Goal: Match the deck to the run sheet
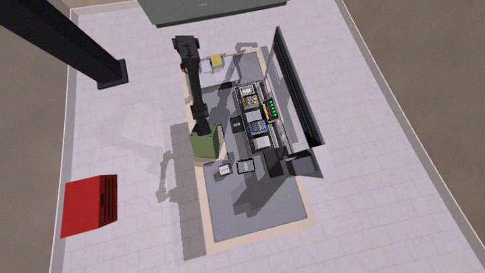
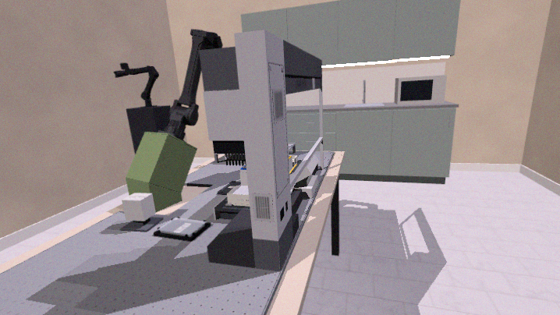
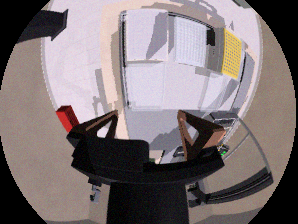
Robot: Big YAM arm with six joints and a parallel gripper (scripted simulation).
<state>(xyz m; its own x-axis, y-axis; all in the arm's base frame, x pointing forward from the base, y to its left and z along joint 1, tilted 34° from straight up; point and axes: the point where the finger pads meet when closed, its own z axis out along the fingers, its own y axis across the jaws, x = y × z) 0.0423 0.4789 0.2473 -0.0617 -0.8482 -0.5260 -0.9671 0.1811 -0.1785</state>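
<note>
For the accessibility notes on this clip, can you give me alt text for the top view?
Seen from above, a black robot arm on a green base reaches along one side of a grey bench mat, its open gripper holding nothing. Beside it, a row of five labware items runs down the deck, including a yellow-framed tip rack and a blue-framed tip rack.

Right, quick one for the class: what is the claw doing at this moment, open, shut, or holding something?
Claw: open wide, holding nothing.
</note>
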